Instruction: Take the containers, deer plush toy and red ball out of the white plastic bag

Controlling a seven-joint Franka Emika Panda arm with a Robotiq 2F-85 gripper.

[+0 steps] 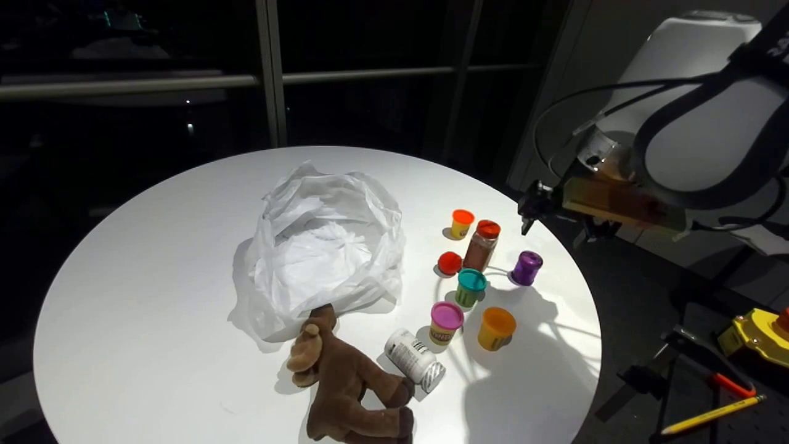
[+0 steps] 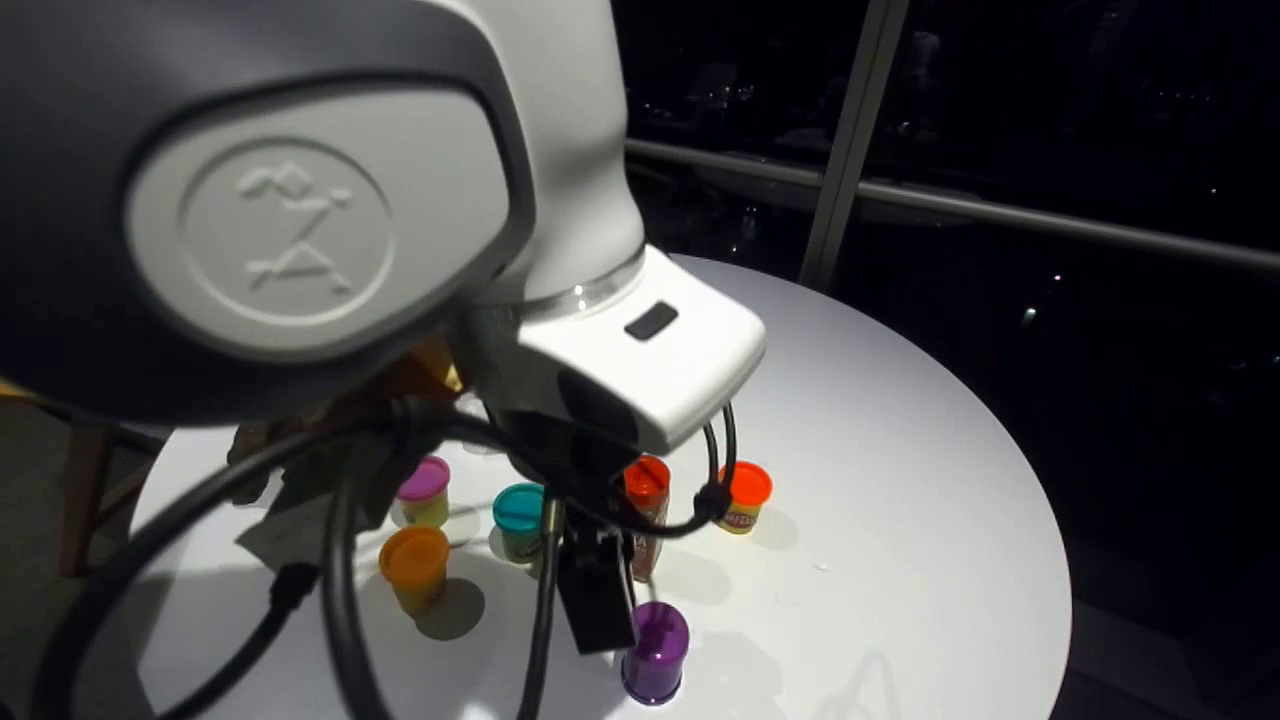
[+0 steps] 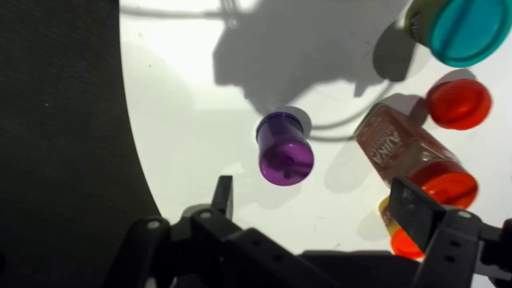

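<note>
While your gripper (image 3: 312, 190) is spread wide with nothing between its jaws, the purple tub (image 3: 285, 148) stands on the white table (image 3: 180, 140) just beyond them in the wrist view, apart from both. Only that view lets you read AJIKA on the red-capped jar (image 3: 394, 142), which stands near the red ball (image 3: 460, 105). What the wrist view leaves out, you get in an exterior view: the white plastic bag (image 1: 382, 271) with its mouth open, the deer plush toy (image 1: 342, 376) lying with its head at the bag's edge, and the pale bottle (image 1: 412, 357) on its side by the toy's legs. In an exterior view the arm (image 2: 570, 170) hides much of the table.
</note>
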